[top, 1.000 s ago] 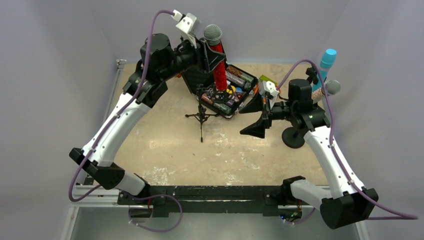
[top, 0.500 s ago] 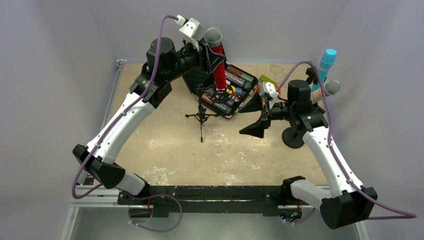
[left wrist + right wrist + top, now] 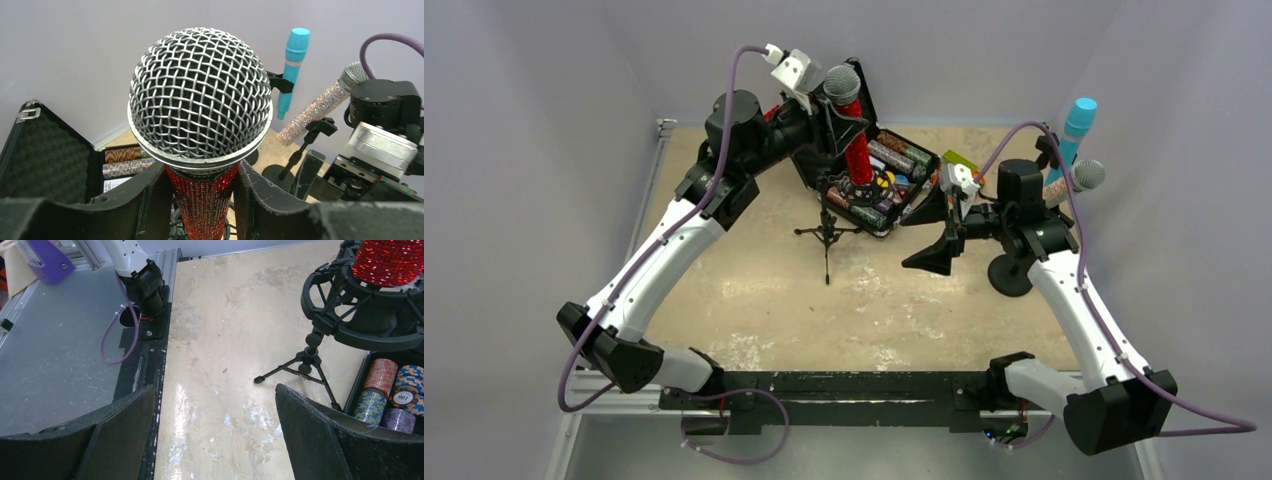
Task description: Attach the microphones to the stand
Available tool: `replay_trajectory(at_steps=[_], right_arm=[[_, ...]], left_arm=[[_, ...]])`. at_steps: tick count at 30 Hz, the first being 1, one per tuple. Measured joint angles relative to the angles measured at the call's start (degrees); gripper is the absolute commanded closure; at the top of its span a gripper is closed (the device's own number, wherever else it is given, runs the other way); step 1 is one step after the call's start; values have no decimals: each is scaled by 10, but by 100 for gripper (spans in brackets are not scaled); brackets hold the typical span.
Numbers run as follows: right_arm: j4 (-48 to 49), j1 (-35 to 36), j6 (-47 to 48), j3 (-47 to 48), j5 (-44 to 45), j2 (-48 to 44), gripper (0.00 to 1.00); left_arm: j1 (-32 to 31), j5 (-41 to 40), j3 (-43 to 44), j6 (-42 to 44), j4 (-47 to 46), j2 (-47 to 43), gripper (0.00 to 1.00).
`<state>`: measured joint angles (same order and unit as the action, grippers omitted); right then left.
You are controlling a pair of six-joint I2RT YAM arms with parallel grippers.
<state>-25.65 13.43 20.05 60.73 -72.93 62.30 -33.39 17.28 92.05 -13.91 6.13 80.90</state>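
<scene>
My left gripper (image 3: 848, 122) is shut on the red microphone (image 3: 857, 150), held upright with its grey mesh head (image 3: 841, 85) on top. In the left wrist view the fingers clamp its red body (image 3: 202, 200) just under the head. Its lower end (image 3: 387, 260) sits in the ring of the small black tripod stand (image 3: 827, 235), whose shock mount (image 3: 360, 310) shows in the right wrist view. The light blue microphone (image 3: 1079, 125) and the glittery silver one (image 3: 1072, 180) sit clipped on separate round-base stands (image 3: 1011, 275) at the right. My right gripper (image 3: 932, 233) is open and empty.
An open black case (image 3: 904, 205) with poker chips (image 3: 385, 395) stands behind the tripod stand, its lid upright. The right arm lies between the case and the round-base stands. The table's near edge and the left arm's base (image 3: 145, 285) show in the right wrist view.
My left gripper has shifted the red microphone's head slightly left and down. The right arm has not moved.
</scene>
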Motion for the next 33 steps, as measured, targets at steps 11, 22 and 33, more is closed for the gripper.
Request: replay_trajectory(at_steps=[11,22,33], right_arm=[[-10,0,17,2,4,22,7],[-34,10,84,55,38,91,8],[118,43,84,58,110,148,9]], left_arm=[[8,46,-3,0,8,-6,100],[18,68,12,15,22,11,100],[32,114,31,26,37,31,100]])
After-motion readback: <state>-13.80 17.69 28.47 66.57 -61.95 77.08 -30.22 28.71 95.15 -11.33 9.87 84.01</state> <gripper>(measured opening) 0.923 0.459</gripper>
